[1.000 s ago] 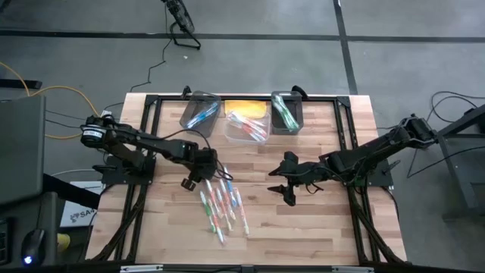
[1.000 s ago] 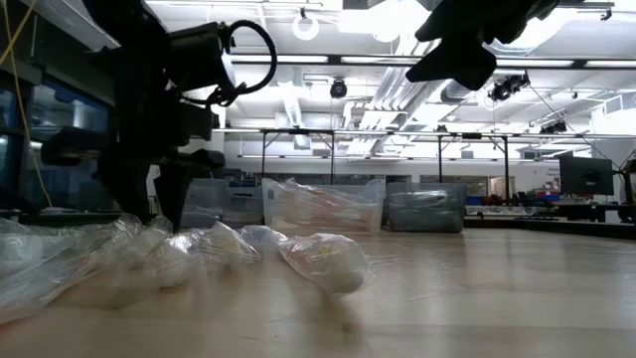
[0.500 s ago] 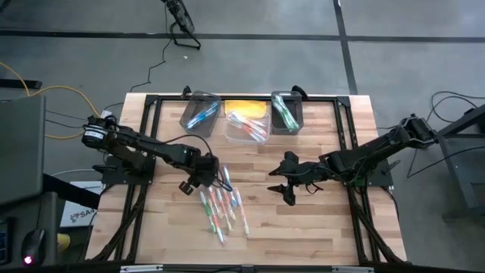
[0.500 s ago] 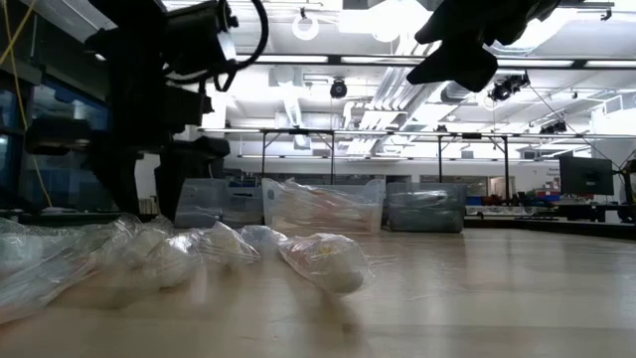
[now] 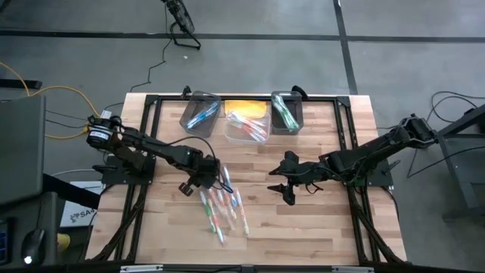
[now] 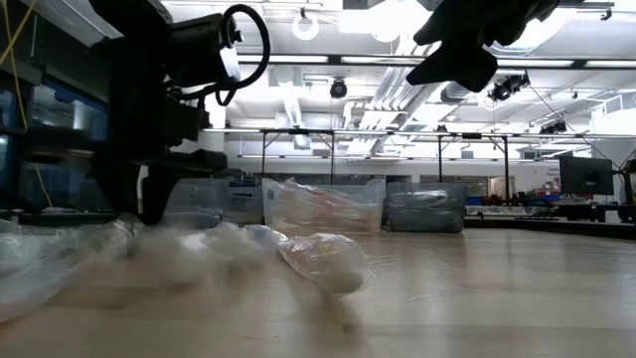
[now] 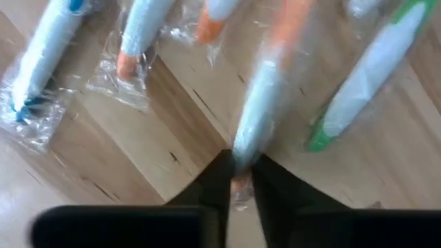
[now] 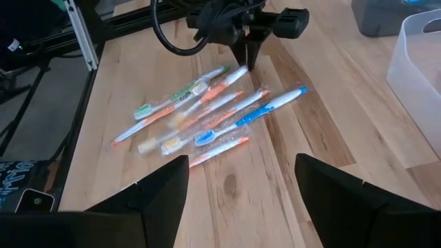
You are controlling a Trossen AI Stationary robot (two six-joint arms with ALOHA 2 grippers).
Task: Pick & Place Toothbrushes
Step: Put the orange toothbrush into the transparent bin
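Several wrapped toothbrushes (image 5: 221, 205) lie in a loose pile on the wooden table (image 5: 318, 227), left of its middle. They also show in the right wrist view as the pile (image 8: 207, 114). My left gripper (image 5: 210, 180) stands over the pile's far end, pointing down. It is shut on a white-and-orange toothbrush (image 7: 260, 114). My right gripper (image 5: 285, 187) hangs open above the table to the right of the pile, with nothing between its fingers (image 8: 165, 196). My left gripper pinches the wrapped toothbrush's orange end (image 7: 240, 180) between its two fingertips. The fingers (image 8: 246, 55) come from above, pointing steeply down. The rest of the toothbrush (image 8: 224, 81) runs away from them over the pile, low over the table.
Three bins stand along the far edge. A dark one (image 5: 198, 114) holds blue toothbrushes, a clear one (image 5: 247, 127) holds orange and pink ones, and a dark one (image 5: 286, 112) holds green ones. A yellow sheet (image 5: 247, 108) lies behind the clear bin. Bare wood lies near and right.
My left gripper has shifted a little toward the pile's far end and has rolled slightly. Its fingers have closed from apart onto the end of the white-and-orange toothbrush. The wrapped toothbrushes beside it are stirred.
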